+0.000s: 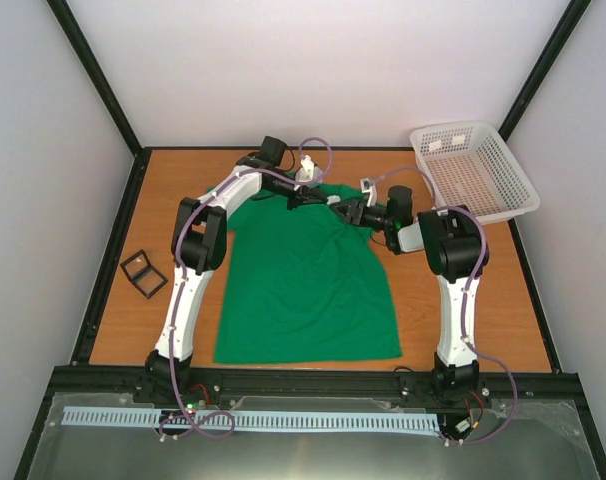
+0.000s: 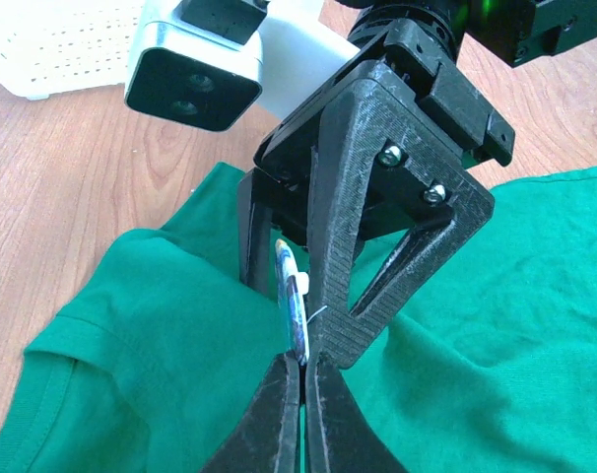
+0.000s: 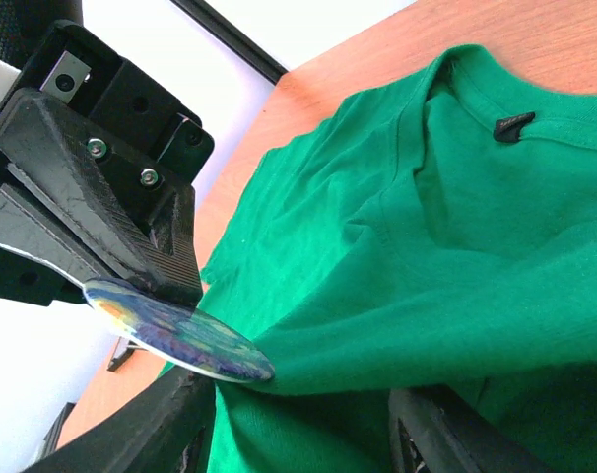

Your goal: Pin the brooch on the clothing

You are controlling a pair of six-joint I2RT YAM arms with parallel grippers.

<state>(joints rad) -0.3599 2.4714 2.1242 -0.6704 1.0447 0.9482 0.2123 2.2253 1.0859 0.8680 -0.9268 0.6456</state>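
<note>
The green T-shirt [image 1: 303, 290] lies flat on the wooden table, collar at the far end; its dark label [image 3: 513, 126] shows in the right wrist view. My left gripper [image 2: 303, 370] is shut on the edge of the small round brooch [image 2: 292, 291] and holds it on edge above the shirt [image 2: 525, 325] near the right shoulder. The brooch's bluish face [image 3: 180, 335] is clear of the shirt [image 3: 456, 246]. My right gripper [image 3: 300, 394] is open, its fingers [image 2: 377, 246] above the cloth either side of the brooch. Both grippers [image 1: 328, 205] meet by the collar.
A white mesh basket [image 1: 473, 170] stands at the back right. A small black square-framed case [image 1: 143, 272] lies on the table left of the shirt. The right wrist's camera housing [image 2: 195, 74] hangs close above my left gripper.
</note>
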